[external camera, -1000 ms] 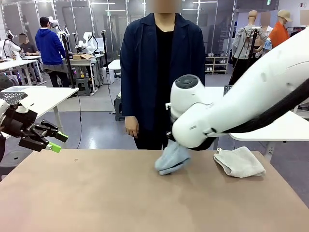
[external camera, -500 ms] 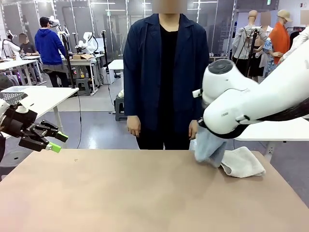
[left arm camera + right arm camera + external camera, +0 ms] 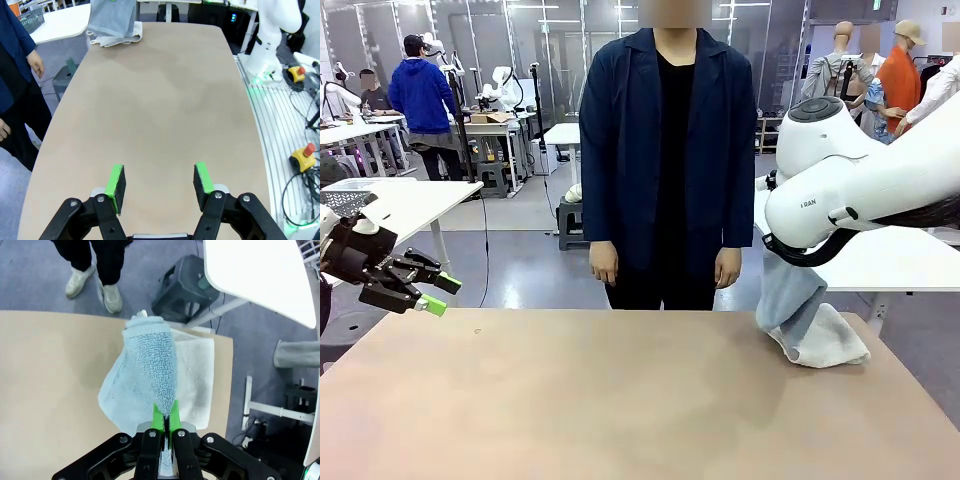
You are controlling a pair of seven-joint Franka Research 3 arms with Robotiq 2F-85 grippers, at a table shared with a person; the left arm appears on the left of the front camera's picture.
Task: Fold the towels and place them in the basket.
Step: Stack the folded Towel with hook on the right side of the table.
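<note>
A pale blue-grey towel (image 3: 788, 298) hangs bunched from my right gripper (image 3: 165, 421), which is shut on its upper end. Its lower end rests on the left edge of the white towel (image 3: 828, 338), which lies folded at the table's far right. From the right wrist camera the blue towel (image 3: 150, 365) drapes over the white towel (image 3: 197, 375). My left gripper (image 3: 432, 293) hovers open above the table's left edge, nothing between its green pads (image 3: 116, 182). A grey mesh basket (image 3: 29, 19) sits on the white side table beyond the towels.
A person in a dark coat (image 3: 668, 150) stands at the far edge, hands down at the sides. The brown table (image 3: 600, 400) is bare across its middle and left. White side tables (image 3: 410, 200) flank it. A stool (image 3: 185, 285) stands on the floor beyond the right corner.
My right arm has swung from the table's middle to the far right, carrying the blue towel onto the white one. The left arm has stayed still.
</note>
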